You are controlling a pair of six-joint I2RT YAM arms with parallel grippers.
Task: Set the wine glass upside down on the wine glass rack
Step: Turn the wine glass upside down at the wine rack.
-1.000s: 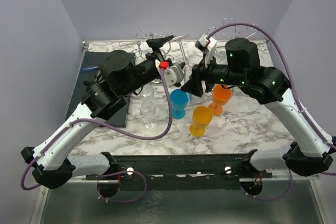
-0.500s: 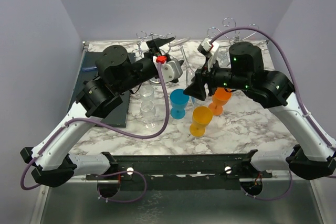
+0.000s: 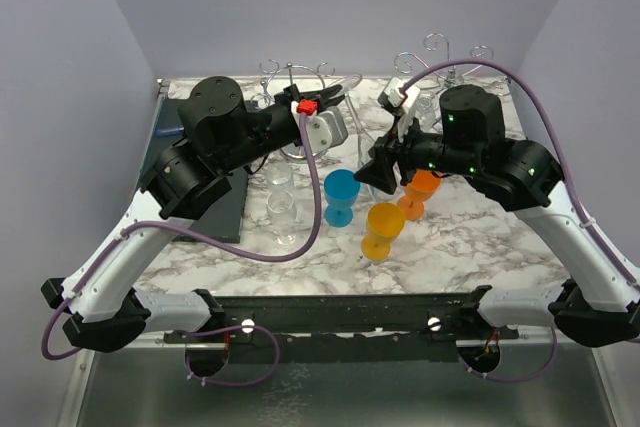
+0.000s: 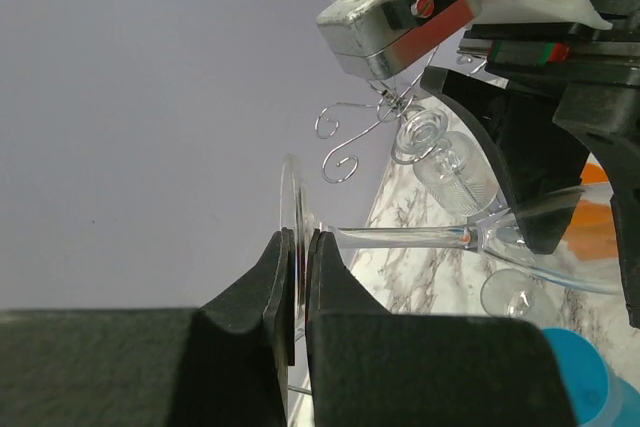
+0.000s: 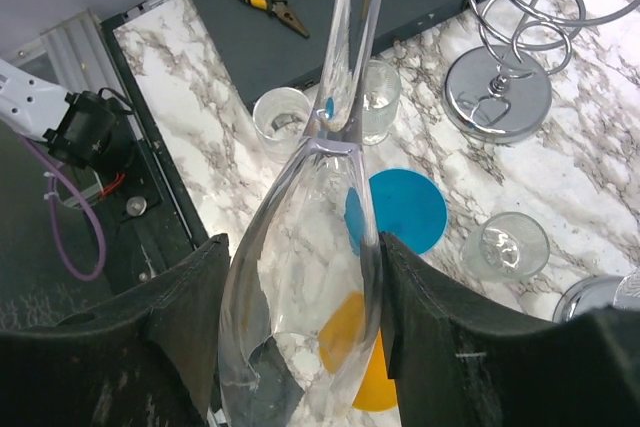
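**Two-arm hold on thin glass: the stem is the weak link**

Nearest, on the slick marbled counter [image 3: 470, 237]: yellow goblet [image 3: 384, 219], blue goblet [image 3: 341, 190], orange goblet [image 3: 421, 187], all opaque and plastic-looking, plus clear tumblers [image 3: 282, 209]. They sit more or less under the held piece, so a drop would likely land among them.

Above them, the wine glass [image 5: 310, 207] is clear of the counter, tilted upside down, foot up. It is thin, smooth and transparent, with a long slim stem. The right tool [image 5: 300, 287] clamps the bowl between black fingers. The left tool [image 4: 297, 247] is closed narrow on the rim of the flat foot disc.

Risks:
- Both arms are coupled through a brittle stem, so mismatched motion would bend it and snap it.
- If the right tool lets go, an edge pinch on smooth glass carries the whole overhanging bowl and will probably swivel or slip.

At the far edge stands the chrome wire rack [image 5: 500, 92], with curled loops and a round base. The thin wire could snag the foot.
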